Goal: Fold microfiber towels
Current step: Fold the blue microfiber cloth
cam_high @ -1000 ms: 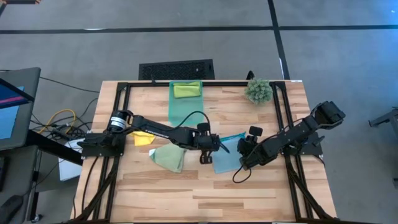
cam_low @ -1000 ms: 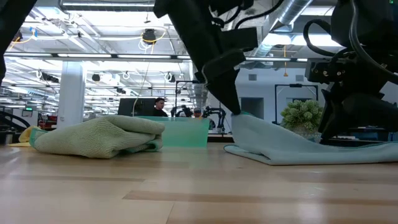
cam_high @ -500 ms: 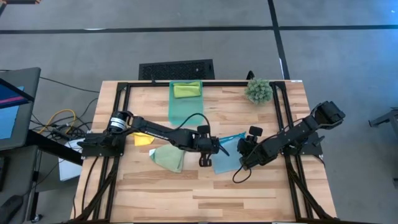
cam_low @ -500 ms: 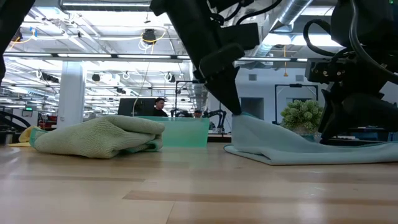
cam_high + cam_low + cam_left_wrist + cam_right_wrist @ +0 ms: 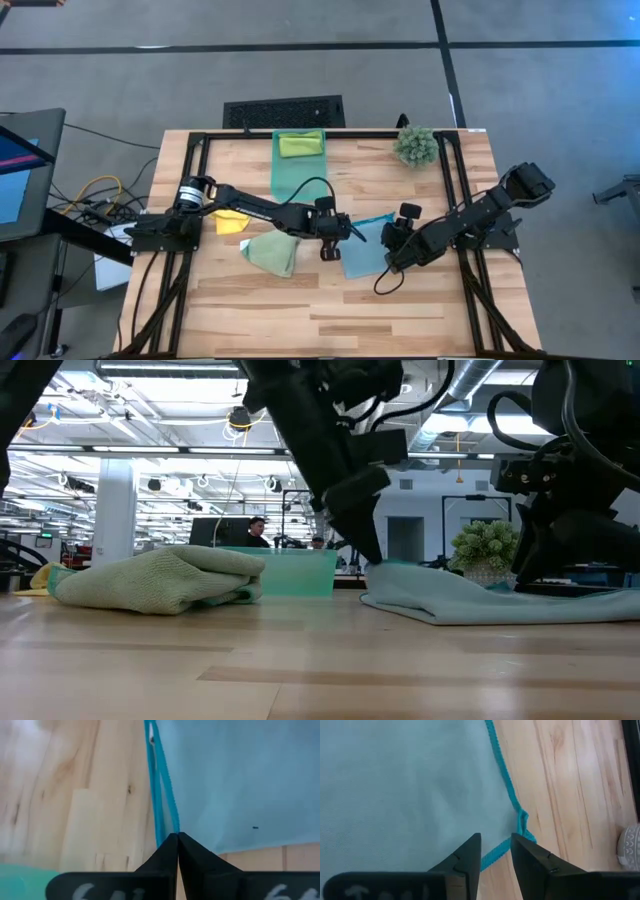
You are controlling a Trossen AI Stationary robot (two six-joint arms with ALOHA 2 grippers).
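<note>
Folding the light blue towel [image 5: 364, 252], mid-bench: left tool [image 5: 347, 236] pinched shut on its hem at the towel's 10 o'clock corner; right tool [image 5: 393, 245] part-open over the 3 o'clock edge, gripping nothing visible. Next move, likely: let go of the pinched corner.

The light blue towel [image 5: 366, 252] lies mostly flat mid-surface, its darker stitched edge lifted at one corner. Just beside it sits the pale green towel [image 5: 271, 252], bunched and folded. The yellow towel [image 5: 230, 222] lies near it; the lime green towel [image 5: 301, 144] rests well apart, folded.
</note>
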